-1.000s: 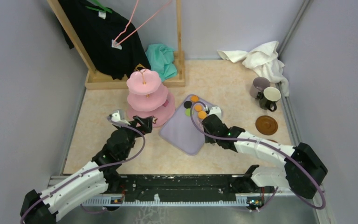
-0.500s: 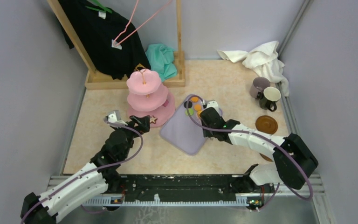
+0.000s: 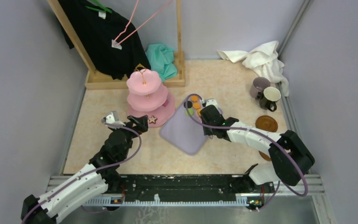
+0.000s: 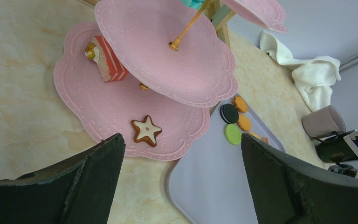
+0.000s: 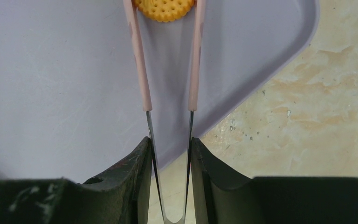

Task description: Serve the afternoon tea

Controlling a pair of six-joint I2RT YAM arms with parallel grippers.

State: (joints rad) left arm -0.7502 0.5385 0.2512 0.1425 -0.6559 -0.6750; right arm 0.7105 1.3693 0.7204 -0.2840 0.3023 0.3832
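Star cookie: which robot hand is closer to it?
Left. The left gripper hovers open just beside the star cookie; the right gripper is over the lilac tray, holding tongs.

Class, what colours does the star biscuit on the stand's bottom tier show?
Brown star biscuit with white icing; left wrist view.

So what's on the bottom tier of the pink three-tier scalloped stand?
A brown star biscuit and a red-and-cream cake slice; the middle tier covers the rest.
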